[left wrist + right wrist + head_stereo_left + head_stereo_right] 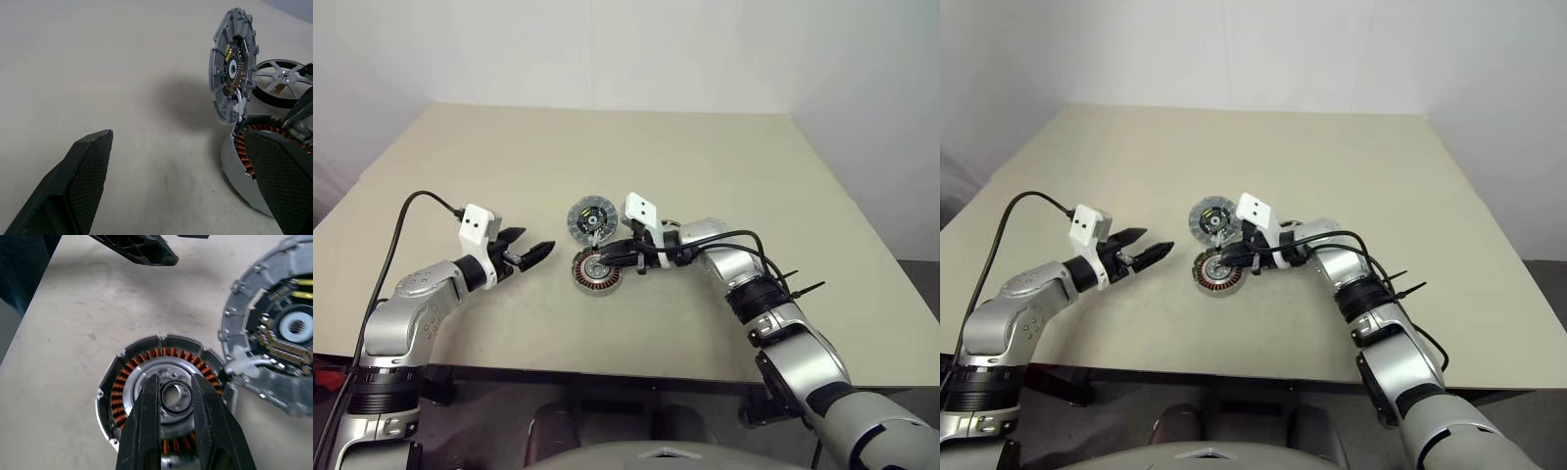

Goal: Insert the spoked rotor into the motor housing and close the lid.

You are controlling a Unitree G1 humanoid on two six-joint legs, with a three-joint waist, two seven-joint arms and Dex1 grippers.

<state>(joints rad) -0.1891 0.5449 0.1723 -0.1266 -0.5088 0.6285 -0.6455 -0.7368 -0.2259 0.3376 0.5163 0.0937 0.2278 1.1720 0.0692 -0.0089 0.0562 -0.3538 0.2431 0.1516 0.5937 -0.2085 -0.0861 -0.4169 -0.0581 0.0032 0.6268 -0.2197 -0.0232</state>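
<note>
Two grippers hold nothing: the right gripper (173, 382), jaws narrowly apart, hovers over the motor housing (119, 390), the left gripper (536, 243) is wide open, and the spoked rotor (286, 76) lies just beyond the housing, nearer the right arm

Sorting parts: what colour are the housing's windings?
Copper-orange windings, clearest in the right wrist view.

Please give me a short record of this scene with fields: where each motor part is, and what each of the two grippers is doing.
table: beige, carries all parts
motor housing: flat on the table, copper windings bare, no rotor inside
lid: off the housing, tilted up on its edge at the housing's rim, inner face showing
spoked rotor: outside the housing, close beside it and the lid
left gripper: jaws open, empty, apart from the housing
right gripper: over the housing's centre
</note>
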